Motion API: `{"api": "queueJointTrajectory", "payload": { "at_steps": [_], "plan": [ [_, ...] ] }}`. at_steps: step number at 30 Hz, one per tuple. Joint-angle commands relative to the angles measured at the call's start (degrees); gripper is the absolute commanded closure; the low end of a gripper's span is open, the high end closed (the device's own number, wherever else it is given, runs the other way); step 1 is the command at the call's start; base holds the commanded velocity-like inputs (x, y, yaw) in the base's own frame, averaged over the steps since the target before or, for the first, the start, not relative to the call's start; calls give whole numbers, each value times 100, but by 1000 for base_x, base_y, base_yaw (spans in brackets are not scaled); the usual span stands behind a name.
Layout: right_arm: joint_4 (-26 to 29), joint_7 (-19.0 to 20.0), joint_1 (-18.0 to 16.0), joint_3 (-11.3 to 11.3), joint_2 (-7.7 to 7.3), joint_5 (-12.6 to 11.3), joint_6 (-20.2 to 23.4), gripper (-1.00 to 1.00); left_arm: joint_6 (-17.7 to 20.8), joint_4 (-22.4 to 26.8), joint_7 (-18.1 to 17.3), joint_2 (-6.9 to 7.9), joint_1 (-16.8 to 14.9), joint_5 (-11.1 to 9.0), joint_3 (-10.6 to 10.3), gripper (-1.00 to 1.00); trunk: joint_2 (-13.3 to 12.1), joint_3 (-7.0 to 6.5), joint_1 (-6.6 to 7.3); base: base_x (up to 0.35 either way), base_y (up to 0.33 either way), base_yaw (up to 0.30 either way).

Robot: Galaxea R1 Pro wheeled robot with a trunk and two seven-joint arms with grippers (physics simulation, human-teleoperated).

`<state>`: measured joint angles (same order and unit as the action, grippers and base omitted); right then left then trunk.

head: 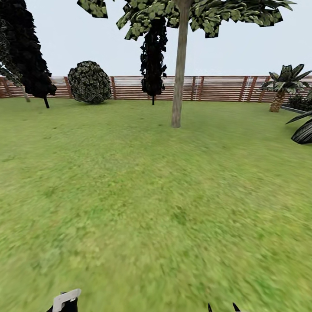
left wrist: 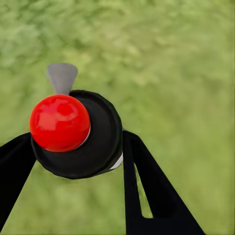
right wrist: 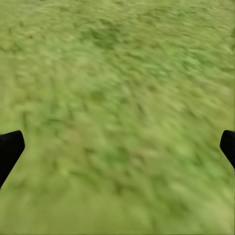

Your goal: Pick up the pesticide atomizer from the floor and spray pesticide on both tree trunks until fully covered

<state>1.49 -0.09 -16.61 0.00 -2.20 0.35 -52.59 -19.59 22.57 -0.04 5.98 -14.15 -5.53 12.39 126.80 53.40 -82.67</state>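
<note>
The pesticide atomizer (left wrist: 95, 142), a stubby black body with a red knob (left wrist: 59, 122) and a grey nozzle (left wrist: 62, 77), sits between the black fingers (left wrist: 147, 186) of my left gripper (left wrist: 78, 161), which is shut on it above blurred grass. My right gripper (right wrist: 117, 147) is open over bare lawn, with only its two black fingertips (right wrist: 10, 152) at the frame's sides. One tree trunk (head: 178, 86), pale grey-brown and slightly leaning, rises far ahead on the lawn, its leafy crown (head: 203, 15) high up. A short pale leaning stem (head: 26, 93) shows at far left; I cannot tell whether it is the other tree.
The lawn (head: 151, 195) stretches to a brown slat fence (head: 208, 88). Black cypress-like trees (head: 152, 60) (head: 26, 52) and a round bush (head: 89, 82) stand by the fence. A short palm (head: 281, 89) and dark leaves (head: 303, 130) are at the right.
</note>
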Motion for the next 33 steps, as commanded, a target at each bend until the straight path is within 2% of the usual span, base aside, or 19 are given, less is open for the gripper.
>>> {"api": "queueJointTrajectory", "payload": {
  "at_steps": [1,33],
  "plan": [
    [0,0,0,1,-3,0,-2,-100,0,1,-2,0,0,0,0,100,0,0,0,340,0,0],
    [-1,0,0,5,-1,0,0,-100,-1,2,-4,0,0,-1,0,100,0,0,0,340,0,0]
  ]
}}
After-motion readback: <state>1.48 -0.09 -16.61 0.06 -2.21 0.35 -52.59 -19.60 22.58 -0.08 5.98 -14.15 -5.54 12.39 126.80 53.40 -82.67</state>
